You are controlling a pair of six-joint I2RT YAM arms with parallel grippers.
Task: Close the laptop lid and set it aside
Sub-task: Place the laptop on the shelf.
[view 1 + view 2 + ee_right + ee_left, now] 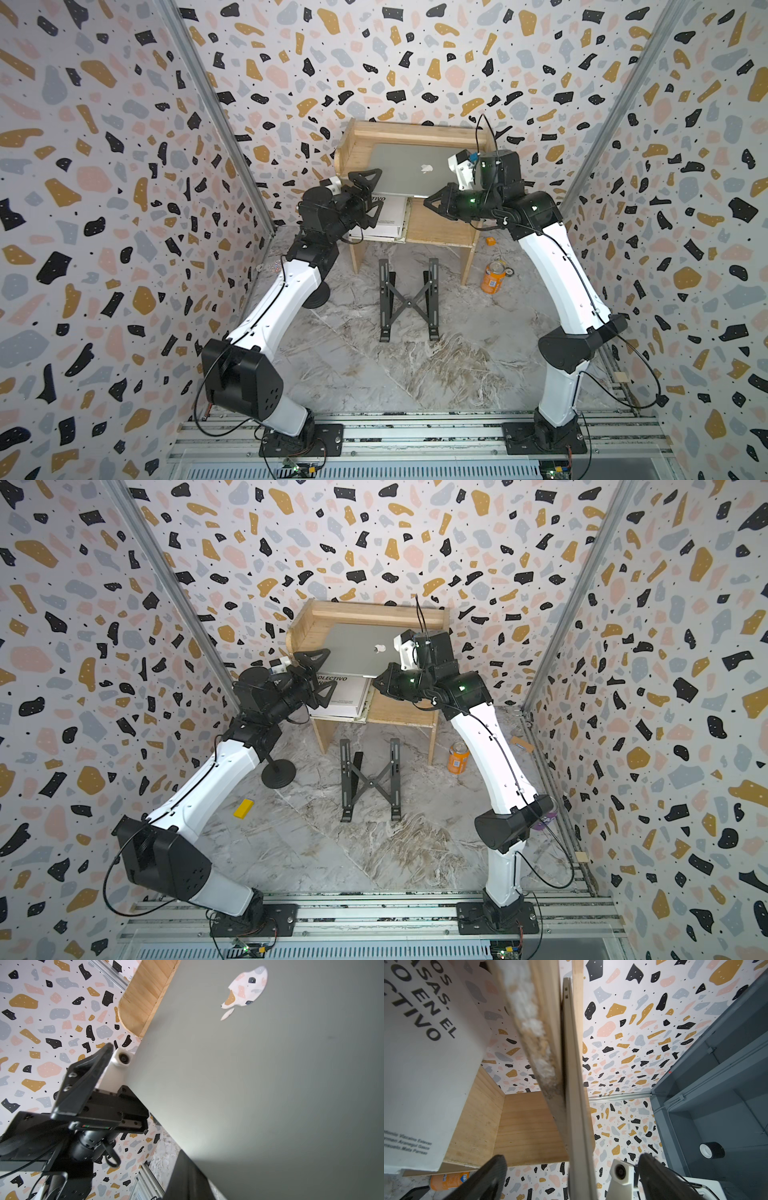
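Lid (270,1088) down, the laptop (409,174) lies closed and flat on the top tier of the wooden shelf (353,139), above the white book (390,216) and well apart from the black folding stand (409,299) on the desk (457,353). Our left jaws stand wide apart astride its side edge, gripping nothing. Our right jaws are pinched together, empty, just beside its front edge. We judge the task all but done, with the laptop still to be pushed further back.

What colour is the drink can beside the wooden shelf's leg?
Orange with a small blue mark. The metal drink can shows best in a top view.
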